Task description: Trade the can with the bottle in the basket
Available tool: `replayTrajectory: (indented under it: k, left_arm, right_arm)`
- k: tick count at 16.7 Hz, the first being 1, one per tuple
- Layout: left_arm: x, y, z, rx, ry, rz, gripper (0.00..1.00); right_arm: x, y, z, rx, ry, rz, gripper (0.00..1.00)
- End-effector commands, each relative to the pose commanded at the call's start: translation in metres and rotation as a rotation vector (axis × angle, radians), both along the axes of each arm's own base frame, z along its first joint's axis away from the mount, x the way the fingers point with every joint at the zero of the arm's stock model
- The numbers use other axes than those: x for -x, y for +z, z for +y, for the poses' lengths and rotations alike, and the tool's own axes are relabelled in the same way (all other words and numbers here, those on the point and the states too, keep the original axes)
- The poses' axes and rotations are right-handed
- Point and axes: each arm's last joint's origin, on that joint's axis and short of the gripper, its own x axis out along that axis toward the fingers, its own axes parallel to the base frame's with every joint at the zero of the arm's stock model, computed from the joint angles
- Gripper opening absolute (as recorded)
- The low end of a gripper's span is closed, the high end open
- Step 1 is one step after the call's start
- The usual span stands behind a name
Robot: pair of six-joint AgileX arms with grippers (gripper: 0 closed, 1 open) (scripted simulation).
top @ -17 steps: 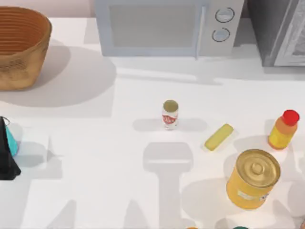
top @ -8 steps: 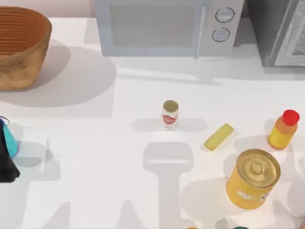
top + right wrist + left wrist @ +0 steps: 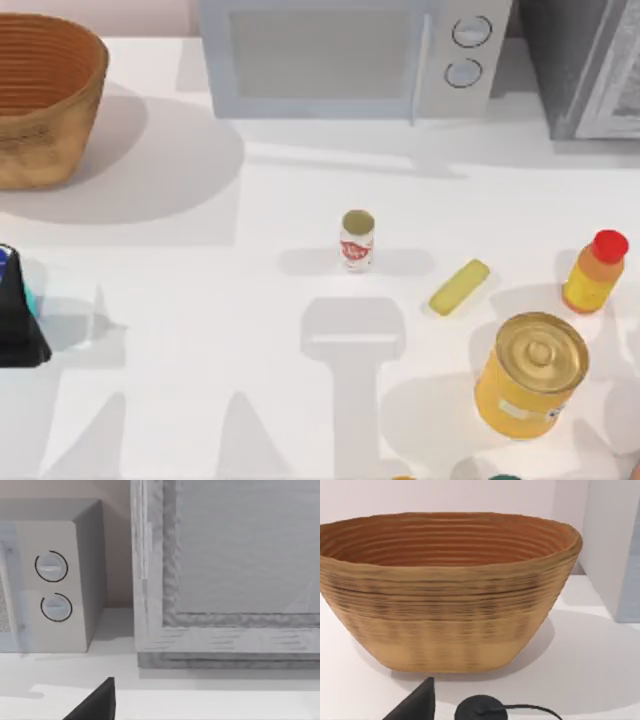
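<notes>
Left gripper [image 3: 15,320] sits at the left edge of the table [image 3: 200,330], well forward of the basket [image 3: 45,95]. A sliver of the teal bottle [image 3: 30,300] shows against the gripper's side in the top view; whether the fingers are clamped on it, together or apart cannot be told from these views. In the left wrist view a dark finger [image 3: 417,705] and a round dark top [image 3: 480,711] lie at the frame's lower margin, with the basket standing upright beyond them on the table.

Basket: at the rear left corner of the table, brown wicker, ribbed walls, interior showing no contents in the left wrist view.

Can [image 3: 357,240]: upright near the centre of the table, white with red label, tan top, standing free.

Other items: yellow bar [image 3: 459,287] lying just right of the can; orange-yellow bottle [image 3: 594,272] with red cap near the right edge; large yellow can [image 3: 530,375] toward the front right corner. Microwave [image 3: 350,55] along the rear edge; grey cabinet [image 3: 590,65] at the rear right corner.

Right arm: one dark finger [image 3: 95,705] shows in the right wrist view, facing the microwave dials and the cabinet; state of its fingers cannot be told
</notes>
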Motion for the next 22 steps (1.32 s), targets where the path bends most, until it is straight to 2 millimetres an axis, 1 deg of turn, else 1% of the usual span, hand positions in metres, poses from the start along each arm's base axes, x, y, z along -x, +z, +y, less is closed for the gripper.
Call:
replayTrajectory:
  k: [6, 11, 18, 22]
  left_arm:
    - [-0.022, -0.019, 0.007, -0.006, -0.015, 0.078, 1.00]
    - [-0.034, -0.039, 0.015, -0.008, -0.018, 0.128, 1.00]
    - [-0.036, -0.064, 0.023, -0.004, -0.011, 0.188, 1.00]
    - [-0.035, -0.072, 0.025, 0.000, -0.010, 0.210, 1.00]
  right_arm:
    - [0.000, 0.000, 0.000, 0.000, 0.000, 0.000, 1.00]
    - [0.000, 0.000, 0.000, 0.000, 0.000, 0.000, 1.00]
    - [0.000, 0.000, 0.000, 0.000, 0.000, 0.000, 1.00]
    - [0.000, 0.000, 0.000, 0.000, 0.000, 0.000, 1.00]
